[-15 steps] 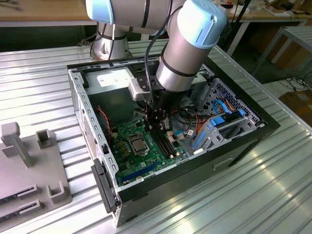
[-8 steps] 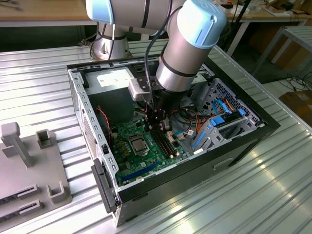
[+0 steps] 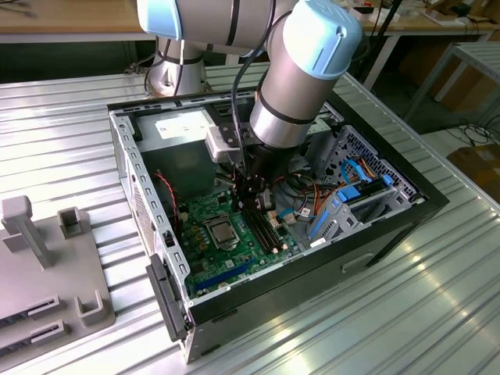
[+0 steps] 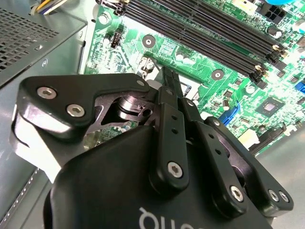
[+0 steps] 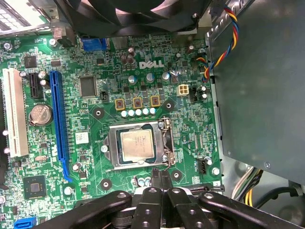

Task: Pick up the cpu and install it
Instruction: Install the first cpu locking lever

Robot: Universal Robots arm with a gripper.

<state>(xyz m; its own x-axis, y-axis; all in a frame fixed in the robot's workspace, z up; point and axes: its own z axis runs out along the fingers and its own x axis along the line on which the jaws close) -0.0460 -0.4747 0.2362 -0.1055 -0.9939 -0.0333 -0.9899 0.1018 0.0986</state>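
The cpu (image 5: 137,145) is a pale silvery square lying flat inside the silver-framed socket (image 5: 110,149) on the green motherboard (image 5: 86,124). In the exterior view the cpu (image 3: 219,230) shows in the middle of the board inside the open computer case. My gripper (image 5: 161,175) hangs just above the board at the socket's edge, on the side of the memory slots. Its two thin black fingers (image 4: 167,78) are pressed together with nothing between them. In the exterior view the gripper (image 3: 251,207) sits a little to the exterior view's right of the cpu.
Black memory slots (image 4: 205,33) run beside the gripper. A blue expansion slot (image 5: 58,119), a black fan (image 5: 133,14), coloured cables (image 5: 224,45) and the grey power supply box (image 5: 262,86) surround the socket. The case walls (image 3: 148,211) enclose the board. A grey fixture (image 3: 47,258) stands on the ribbed table.
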